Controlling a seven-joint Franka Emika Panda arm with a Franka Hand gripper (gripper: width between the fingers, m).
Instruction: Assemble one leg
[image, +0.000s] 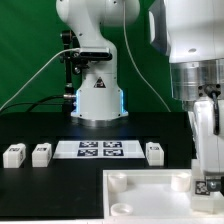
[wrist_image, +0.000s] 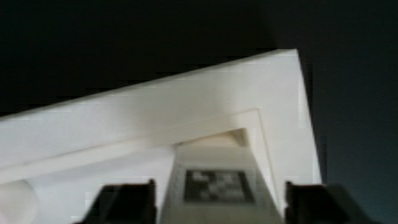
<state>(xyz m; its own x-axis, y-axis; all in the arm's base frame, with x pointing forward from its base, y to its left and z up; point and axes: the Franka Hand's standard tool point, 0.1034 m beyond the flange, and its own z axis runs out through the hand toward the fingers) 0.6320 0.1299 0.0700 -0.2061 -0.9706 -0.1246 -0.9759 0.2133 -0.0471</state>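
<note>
Table (image: 40, 190): black top that carries every part. Its near half is mostly bare, which leaves the arm room to work.

Arm (image: 195, 60): large and white, coming down on the exterior view's right, so the wrist sits over the tray's corner on that side.

Tray (image: 140, 195): large white square piece, lying flat at the front with its round corner sockets facing up, ready to take pegs. One socket shows at the corner toward the exterior view's left, another near the arm.

Marker board (image: 100, 149): thin flat sheet of printed tags, fixed behind the tray, carrying nothing.

Spare legs: two small white blocks (image: 14, 155) and (image: 41, 154) lie side by side at the exterior view's left of the marker board, a third (image: 154, 152) at its other end. All are well apart from the tray, waiting their turn.

Gripper (wrist_image: 221, 195): pointing down. In the wrist view its two dark fingers (wrist_image: 125, 200) stand on either side of the tagged block, opening away from it.

The leg (wrist_image: 221, 180): standing between the opening jaws, tag facing the wrist camera, right at the tray's corner. Whether it already sits in the socket cannot be told.

Step in hand: probably seating this leg, judging by its upright stance.
</note>
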